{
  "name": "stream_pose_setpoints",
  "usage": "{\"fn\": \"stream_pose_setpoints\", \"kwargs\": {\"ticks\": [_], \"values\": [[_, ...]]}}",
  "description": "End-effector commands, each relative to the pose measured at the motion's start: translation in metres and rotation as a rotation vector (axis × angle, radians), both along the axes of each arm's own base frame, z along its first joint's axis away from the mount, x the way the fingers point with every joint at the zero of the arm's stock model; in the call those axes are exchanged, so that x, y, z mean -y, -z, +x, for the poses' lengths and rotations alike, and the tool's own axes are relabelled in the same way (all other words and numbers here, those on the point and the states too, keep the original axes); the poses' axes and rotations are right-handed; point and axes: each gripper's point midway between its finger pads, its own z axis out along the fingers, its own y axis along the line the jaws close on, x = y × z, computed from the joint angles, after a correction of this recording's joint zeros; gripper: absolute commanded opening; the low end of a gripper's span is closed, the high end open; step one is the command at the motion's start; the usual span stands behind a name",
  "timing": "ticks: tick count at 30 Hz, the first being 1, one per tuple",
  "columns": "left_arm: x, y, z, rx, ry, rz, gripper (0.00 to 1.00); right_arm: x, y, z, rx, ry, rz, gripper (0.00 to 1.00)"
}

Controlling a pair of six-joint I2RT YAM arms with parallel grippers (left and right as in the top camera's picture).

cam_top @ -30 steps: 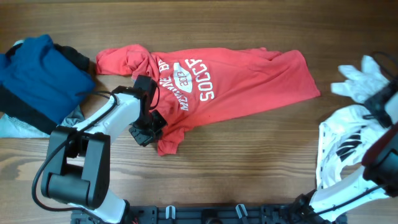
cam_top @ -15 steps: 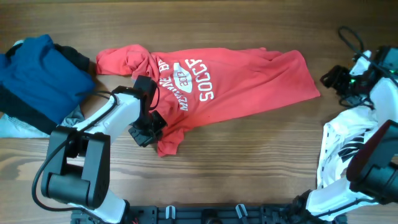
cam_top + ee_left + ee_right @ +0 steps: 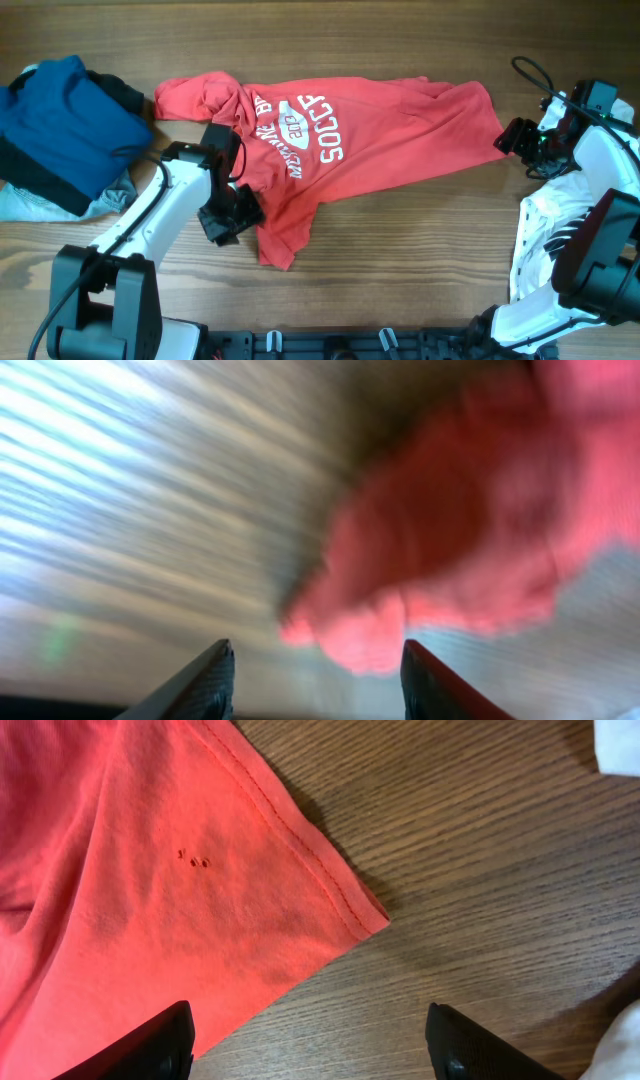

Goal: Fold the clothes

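Wood-grain table (image 3: 400, 250), seen from above, carries the red T-shirt (image 3: 380, 130) spread crumpled across its far half, the white block lettering (image 3: 328, 128) and a white oval logo (image 3: 292, 125) facing up and reading sideways. One bunched sleeve end lies toward the left, near a heap of blue and dark garments (image 3: 60, 130) at the table's left edge, while a narrow flap of red cloth trails down toward the near side. The left gripper (image 3: 228, 215) sits just beside that flap at its left edge; in the left wrist view, heavily blurred, the left gripper (image 3: 318, 660) shows its two fingers parted, with a lobe of the red fabric (image 3: 450, 540) just ahead of the tips, and whether cloth touches them cannot be told. The right gripper (image 3: 515, 137) hovers near the shirt's right-hand corner. In the right wrist view the right gripper (image 3: 310, 1020) has its fingers spread wide and clasps nothing, the stitched hem corner of the shirt (image 3: 150, 870) lying flat on the wood below, a few small dark specks (image 3: 195, 860) visible on the cloth. White fabric (image 3: 545, 240) lies at the table's right edge, apart from the shirt.
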Motion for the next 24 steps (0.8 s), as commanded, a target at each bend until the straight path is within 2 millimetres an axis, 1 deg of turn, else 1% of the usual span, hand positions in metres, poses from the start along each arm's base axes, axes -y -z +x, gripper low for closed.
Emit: {"fn": "stream_pose_setpoints", "kwargs": {"ticks": [1,2,4,5,7,8,9,11,14,15,17,18,20,21,22,23,24], "values": [[-0.023,0.011,0.023,0.107,-0.065,0.135,0.47,0.0,-0.001,-0.003,-0.008,0.005,-0.011,0.75],[-0.023,0.014,0.028,0.133,-0.068,0.137,0.46,0.0,-0.001,-0.004,-0.012,0.005,-0.009,0.75],[-0.026,0.017,0.046,0.214,-0.072,0.159,0.47,-0.001,-0.001,-0.005,-0.018,0.005,-0.006,0.75],[-0.03,0.016,0.06,0.271,-0.077,0.181,0.47,-0.001,-0.001,-0.006,-0.021,0.004,-0.005,0.75],[-0.036,0.014,0.077,0.344,-0.087,0.219,0.49,-0.001,0.0,-0.007,-0.025,0.004,-0.004,0.75],[-0.033,0.014,0.086,0.38,-0.092,0.209,0.54,-0.001,0.0,-0.008,-0.028,0.004,-0.003,0.75],[-0.032,0.013,0.093,0.405,-0.095,0.203,0.56,-0.002,0.0,-0.008,-0.03,0.004,-0.002,0.76],[-0.031,0.016,0.096,0.408,-0.1,0.201,0.55,-0.002,0.0,-0.008,-0.031,0.005,-0.001,0.76],[-0.03,0.027,0.098,0.39,-0.12,0.203,0.52,-0.002,0.0,-0.008,-0.031,0.004,-0.001,0.76],[-0.03,0.035,0.098,0.371,-0.128,0.205,0.5,-0.002,0.0,-0.008,-0.031,0.004,-0.001,0.76],[-0.029,0.041,0.101,0.371,-0.127,0.202,0.44,-0.002,0.0,-0.008,-0.031,0.004,-0.001,0.76],[-0.028,0.041,0.108,0.397,-0.132,0.199,0.38,-0.002,0.0,-0.008,-0.031,0.005,-0.001,0.76],[-0.026,0.039,0.117,0.434,-0.137,0.188,0.18,-0.002,0.0,-0.008,-0.031,0.004,-0.001,0.76],[-0.026,0.038,0.119,0.443,-0.138,0.186,0.07,-0.002,0.0,-0.008,-0.031,0.005,-0.001,0.76],[-0.026,0.038,0.119,0.446,-0.138,0.186,0.04,-0.002,0.0,-0.008,-0.031,0.005,-0.001,0.76],[-0.029,0.038,0.119,0.447,-0.14,0.206,0.04,-0.002,0.0,-0.008,-0.031,0.004,-0.001,0.76],[-0.04,0.034,0.119,0.454,-0.149,0.257,0.04,-0.002,0.0,-0.008,-0.031,0.004,-0.001,0.76]]}}
